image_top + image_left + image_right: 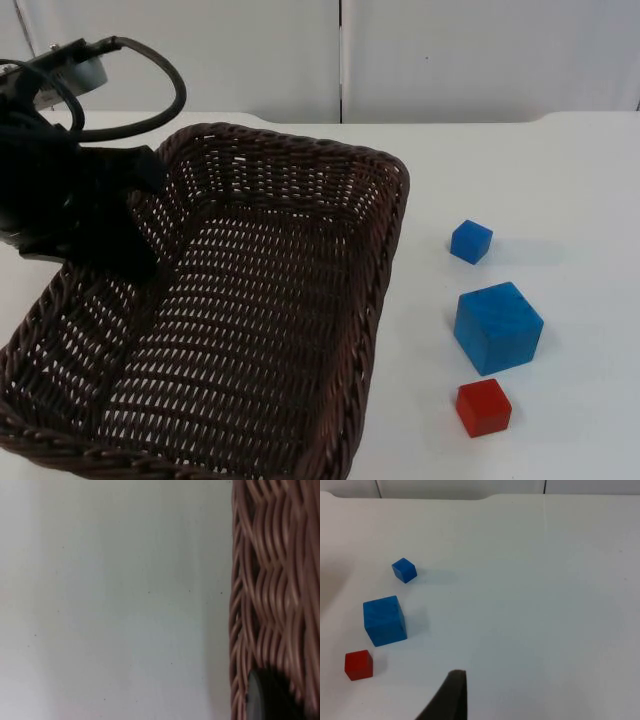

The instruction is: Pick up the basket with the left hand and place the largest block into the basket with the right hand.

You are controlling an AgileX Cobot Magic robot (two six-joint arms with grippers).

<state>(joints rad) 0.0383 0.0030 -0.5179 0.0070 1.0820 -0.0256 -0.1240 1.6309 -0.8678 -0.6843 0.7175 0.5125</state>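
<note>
Large blue cube-shaped block (498, 328) sitting on the white table top (580, 200), well to the right of the dark brown woven wicker basket (385, 250); flanked by a small blue cube (471, 241) farther back and a small red cube (484, 407) nearer the front, all three apart from each other and not touching the basket; clearly the biggest of the three, so judging it the one to move.

From the right wrist view: same large blue cube-shaped block (384, 620) lying ahead of the black fingertip and off to one side, between small blue cube (404, 570) and small red cube (359, 664); right gripper (451, 696) hanging over bare table, well apart from the block; cannot tell finger spread there. Key relation for the coming move: block offset sideways toward the basket side, faces slightly rotated to the table edge, so needing a lateral shift plus wrist yaw before descending. Right arm the only sensible reach; waiting for now.

Left gripper (120, 235) at the basket's left wall, black fingers straddling the rim, seemingly clamped on the wicker; left wrist view showing weave (272, 600) right against the fingertip (267, 697). Basket flat on the table, not lifted.
</note>
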